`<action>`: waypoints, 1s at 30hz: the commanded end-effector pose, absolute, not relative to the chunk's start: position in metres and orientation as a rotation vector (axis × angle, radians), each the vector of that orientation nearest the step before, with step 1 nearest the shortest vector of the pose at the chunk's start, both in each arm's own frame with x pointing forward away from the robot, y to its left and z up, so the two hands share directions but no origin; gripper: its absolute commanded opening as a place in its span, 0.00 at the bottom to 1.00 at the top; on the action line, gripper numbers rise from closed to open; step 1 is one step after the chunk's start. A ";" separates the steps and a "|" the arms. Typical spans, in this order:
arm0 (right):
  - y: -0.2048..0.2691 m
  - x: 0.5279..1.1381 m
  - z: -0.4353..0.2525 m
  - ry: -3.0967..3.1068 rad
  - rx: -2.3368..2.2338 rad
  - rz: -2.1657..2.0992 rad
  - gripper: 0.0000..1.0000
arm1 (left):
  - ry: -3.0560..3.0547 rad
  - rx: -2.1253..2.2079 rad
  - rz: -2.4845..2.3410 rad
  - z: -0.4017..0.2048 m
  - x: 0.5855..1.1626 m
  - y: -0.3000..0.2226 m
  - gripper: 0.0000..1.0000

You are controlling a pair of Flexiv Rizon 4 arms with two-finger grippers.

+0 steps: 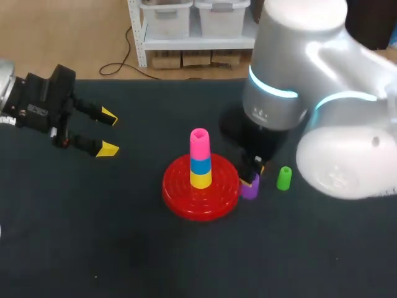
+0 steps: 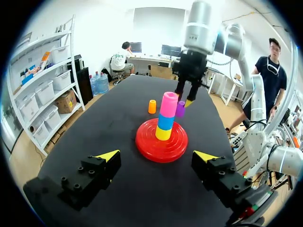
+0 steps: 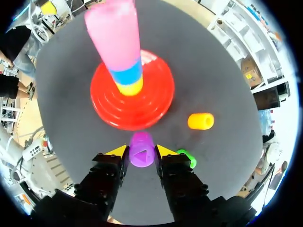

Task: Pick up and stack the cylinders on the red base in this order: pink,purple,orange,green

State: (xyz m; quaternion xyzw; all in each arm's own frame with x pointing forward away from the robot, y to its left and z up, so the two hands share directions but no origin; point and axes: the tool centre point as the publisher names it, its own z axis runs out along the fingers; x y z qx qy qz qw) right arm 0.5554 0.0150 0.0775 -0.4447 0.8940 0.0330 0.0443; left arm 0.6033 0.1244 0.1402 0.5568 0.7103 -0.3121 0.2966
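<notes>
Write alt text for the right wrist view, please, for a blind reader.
The right gripper is shut on a purple plastic cylinder. Ahead, a red ribbed base carries stacked yellow, blue and pink cylinders; an orange cylinder and a green cylinder sit nearby.
</notes>
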 end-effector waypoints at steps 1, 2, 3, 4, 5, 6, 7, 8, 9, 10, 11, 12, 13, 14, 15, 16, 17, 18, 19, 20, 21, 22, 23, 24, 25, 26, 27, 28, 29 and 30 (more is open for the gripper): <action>0.019 0.553 0.111 2.724 -1.352 0.109 0.00 | 1.884 1.479 -0.830 0.139 0.603 0.125 1.00; 0.021 0.554 0.119 2.719 -1.350 0.111 0.00 | 1.884 1.479 -0.830 0.139 0.603 0.125 1.00; 0.024 0.555 0.126 2.711 -1.354 0.111 0.00 | 1.884 1.479 -0.830 0.139 0.603 0.125 1.00; 0.026 0.555 0.133 2.705 -1.366 0.110 0.00 | 1.884 1.479 -0.830 0.139 0.603 0.125 1.00; 0.029 0.556 0.141 2.697 -1.385 0.094 0.00 | 1.884 1.479 -0.830 0.139 0.603 0.125 1.00; 0.031 0.556 0.148 2.697 -1.393 0.088 0.00 | 1.884 1.479 -0.830 0.139 0.603 0.125 1.00; 0.033 0.557 0.153 2.699 -1.401 0.081 0.00 | 1.884 1.479 -0.830 0.139 0.603 0.125 1.00; 0.035 0.559 0.160 2.694 -1.404 0.068 0.00 | 1.884 1.479 -0.830 0.139 0.603 0.125 1.00; 0.037 0.560 0.166 2.689 -1.407 0.059 0.00 | 1.884 1.479 -0.830 0.139 0.603 0.125 1.00; 0.038 0.561 0.172 2.688 -1.407 0.059 0.00 | 1.884 1.479 -0.830 0.139 0.603 0.125 1.00; 0.040 0.562 0.177 2.687 -1.404 0.060 0.00 | 1.884 1.479 -0.830 0.139 0.603 0.125 1.00; 0.042 0.563 0.182 2.681 -1.401 0.053 0.00 | 1.884 1.479 -0.830 0.139 0.603 0.125 1.00; 0.043 0.564 0.186 2.676 -1.403 0.050 0.00 | 1.884 1.479 -0.830 0.139 0.603 0.125 1.00; 0.045 0.565 0.190 2.675 -1.402 0.051 0.00 | 1.884 1.479 -0.830 0.139 0.603 0.125 1.00; 0.047 0.567 0.194 2.672 -1.402 0.040 0.00 | 1.884 1.479 -0.830 0.139 0.603 0.125 1.00; 0.049 0.567 0.197 2.664 -1.412 0.030 0.00 | 1.884 1.479 -0.830 0.139 0.603 0.125 1.00; 0.051 0.569 0.200 2.666 -1.411 0.033 0.00 | 1.884 1.479 -0.830 0.139 0.603 0.125 1.00; 0.053 0.569 0.204 2.661 -1.410 0.035 0.00 | 1.884 1.479 -0.830 0.139 0.603 0.125 1.00; 0.055 0.570 0.207 2.650 -1.417 0.031 0.00 | 1.884 1.479 -0.830 0.139 0.603 0.125 1.00; 0.057 0.571 0.210 2.643 -1.416 0.037 0.00 | 1.884 1.479 -0.830 0.139 0.603 0.125 1.00; 0.059 0.571 0.213 2.636 -1.419 0.048 0.00 | 1.884 1.479 -0.830 0.139 0.603 0.125 1.00; 0.061 0.572 0.214 2.631 -1.424 0.042 0.00 | 1.884 1.479 -0.830 0.139 0.603 0.125 1.00; 0.064 0.573 0.215 2.630 -1.423 0.041 0.00 | 1.884 1.479 -0.830 0.139 0.603 0.125 1.00; 0.066 0.574 0.216 2.628 -1.425 0.042 0.00 | 1.884 1.479 -0.830 0.139 0.603 0.125 1.00; 0.069 0.576 0.216 2.624 -1.428 0.045 0.00 | 1.884 1.479 -0.830 0.139 0.603 0.125 1.00; 0.072 0.577 0.216 2.623 -1.430 0.045 0.00 | 1.884 1.479 -0.830 0.139 0.603 0.125 1.00; 0.074 0.578 0.215 2.620 -1.434 0.040 0.00 | 1.884 1.479 -0.830 0.139 0.603 0.125 1.00; 0.077 0.579 0.215 2.618 -1.440 0.040 0.00 | 1.884 1.479 -0.830 0.139 0.603 0.125 1.00; 0.079 0.581 0.214 2.616 -1.444 0.039 0.00 | 1.884 1.479 -0.830 0.139 0.603 0.125 1.00; 0.082 0.582 0.213 2.614 -1.450 0.036 0.00 | 1.884 1.479 -0.830 0.139 0.603 0.125 1.00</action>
